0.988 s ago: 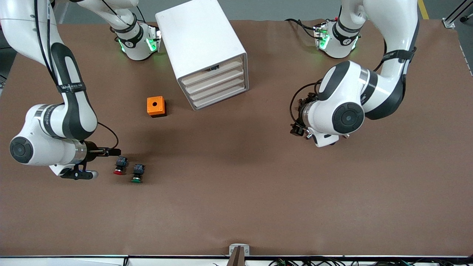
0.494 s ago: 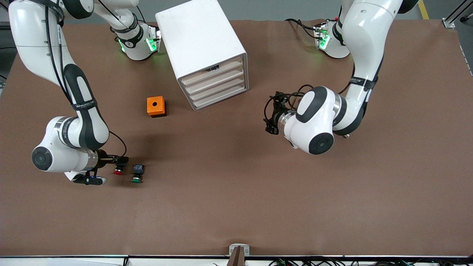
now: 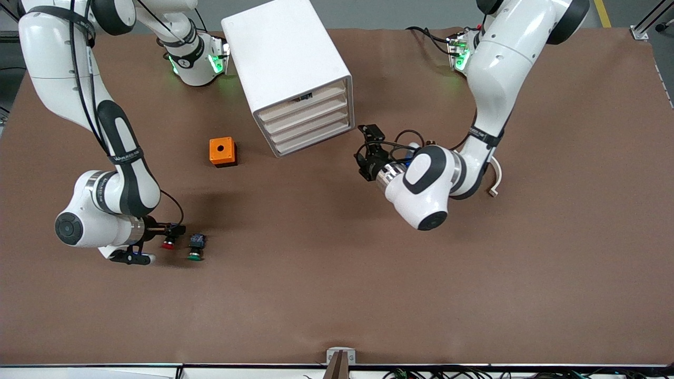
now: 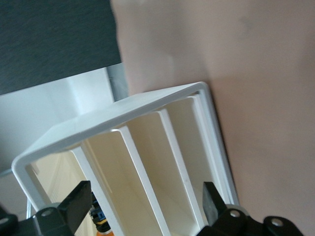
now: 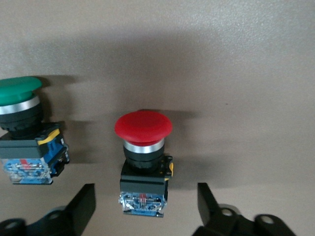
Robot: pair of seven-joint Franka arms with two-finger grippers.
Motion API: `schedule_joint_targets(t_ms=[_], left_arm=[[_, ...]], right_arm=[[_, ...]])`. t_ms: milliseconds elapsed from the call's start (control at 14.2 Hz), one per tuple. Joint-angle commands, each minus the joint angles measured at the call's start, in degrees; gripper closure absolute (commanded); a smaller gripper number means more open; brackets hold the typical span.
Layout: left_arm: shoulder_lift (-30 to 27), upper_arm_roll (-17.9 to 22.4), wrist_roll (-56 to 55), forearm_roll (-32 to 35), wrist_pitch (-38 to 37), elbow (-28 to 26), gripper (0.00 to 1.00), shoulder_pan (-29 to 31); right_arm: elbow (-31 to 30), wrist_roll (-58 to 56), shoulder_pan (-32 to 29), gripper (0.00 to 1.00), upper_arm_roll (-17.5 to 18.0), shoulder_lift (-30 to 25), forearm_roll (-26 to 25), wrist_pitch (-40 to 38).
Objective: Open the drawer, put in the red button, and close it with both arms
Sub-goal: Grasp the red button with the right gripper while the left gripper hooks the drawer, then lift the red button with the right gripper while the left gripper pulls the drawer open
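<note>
My right claw (image 5: 142, 209) is open around the red button (image 5: 143, 152) for pickup; my left claw (image 4: 142, 209), open, faces the drawer (image 3: 307, 114) to pull.

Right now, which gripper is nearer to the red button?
The right one. The right gripper is open at the red button, a finger on each side of its body. The left gripper is open in front of the cabinet, well apart from the button.
</note>
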Motion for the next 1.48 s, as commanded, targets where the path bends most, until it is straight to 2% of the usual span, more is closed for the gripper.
schedule_joint_targets(t_ms=[0, 212, 282, 353, 494, 776, 1058, 1199, 1411], left_arm=[[3.60, -1.99, -5.93, -2.47, -1.25, 1.94, 0.05, -0.25], [5.44, -3.85, -6.56, -3.35, -1.25, 1.94, 0.33, -0.51], [6.24, -3.85, -6.56, -3.96, -1.17, 1.94, 0.40, -0.95], [6.50, -3.85, -6.56, -4.05, -1.17, 1.94, 0.42, -1.21], [6.95, -3.85, -6.38, -4.23, -1.25, 1.77, 0.43, -2.70], [7.39, -4.20, -6.38, -6.07, -3.36, 1.50, 0.44, -5.52], [8.35, -4.20, -5.94, -6.17, -3.89, 1.15, 0.52, -6.93], [9.14, -4.20, -5.85, -6.08, -3.98, 1.15, 0.61, -7.02], [9.23, -4.20, -5.85, -6.08, -3.89, 1.24, 0.79, -7.10]], right_arm=[[1.10, 0.04, -0.09, 0.42, 0.21, 0.61, 0.91, -0.02], [1.62, 0.13, -0.09, 0.69, 0.21, 0.61, 0.82, -0.11], [1.98, 0.48, -0.09, 0.76, 0.21, 0.52, 0.91, -0.19], [2.24, 1.18, -0.35, 0.84, 0.21, 0.52, 0.99, -0.20], [2.42, 1.01, -0.44, 0.91, 0.21, 0.52, 0.99, -0.28], [3.65, -0.57, -1.67, 0.91, 0.13, -0.18, 0.82, -0.64], [6.01, -4.87, -2.73, 0.91, 0.04, -0.88, 0.73, -0.72], [6.64, -5.67, -2.64, 0.91, 0.04, -2.46, 0.56, -0.72], [6.72, -5.58, -2.03, 0.91, 0.21, -5.27, 0.38, -1.33]])
